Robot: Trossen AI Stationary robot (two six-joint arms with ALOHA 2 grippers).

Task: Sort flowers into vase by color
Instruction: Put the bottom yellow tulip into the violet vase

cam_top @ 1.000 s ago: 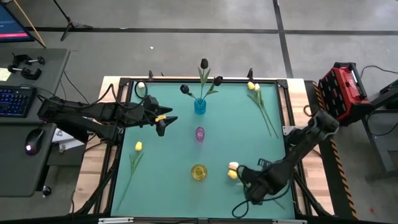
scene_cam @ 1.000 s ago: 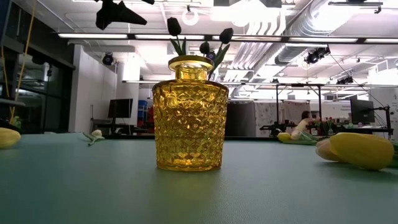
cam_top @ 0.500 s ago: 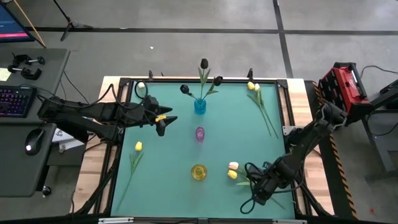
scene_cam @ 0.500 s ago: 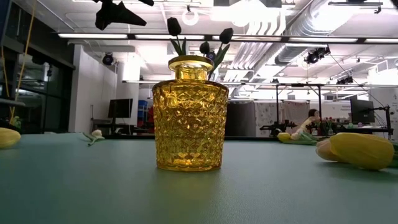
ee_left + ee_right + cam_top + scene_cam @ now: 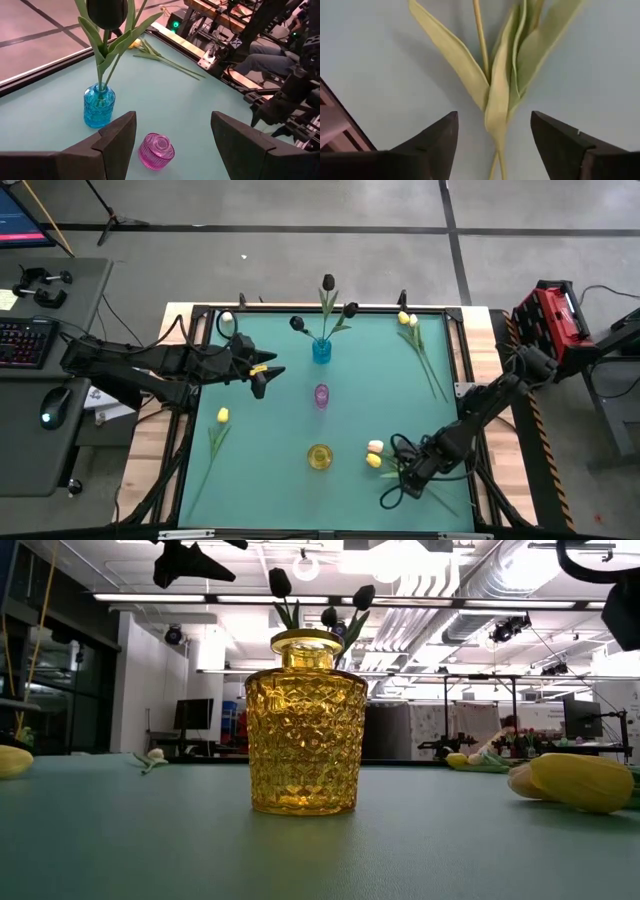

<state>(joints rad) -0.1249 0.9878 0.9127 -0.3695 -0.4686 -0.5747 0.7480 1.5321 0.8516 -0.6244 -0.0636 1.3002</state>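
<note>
Two flowers lie at the near right of the table, their yellow and peach heads (image 5: 374,453) beside the yellow vase (image 5: 320,457). Their stems and leaves (image 5: 495,95) run under my right gripper (image 5: 400,476). It points down, open, with one finger on either side of the leaves and touching nothing. My left gripper (image 5: 262,378) hangs open above the table's left half, facing the pink vase (image 5: 156,150) and the blue vase (image 5: 99,105). The blue vase holds three black flowers (image 5: 328,283).
One yellow flower (image 5: 221,420) lies near the left edge. Two more (image 5: 408,320) lie at the far right, their stems slanting toward the right edge. The three vases stand in a row down the table's middle. A red case (image 5: 548,325) sits beyond the right edge.
My right gripper has come down over the stems of the two flowers at the near right and has turned steeper toward the table. Part of that arm now shows at the low view's top right. The flowers and vases have kept their places.
</note>
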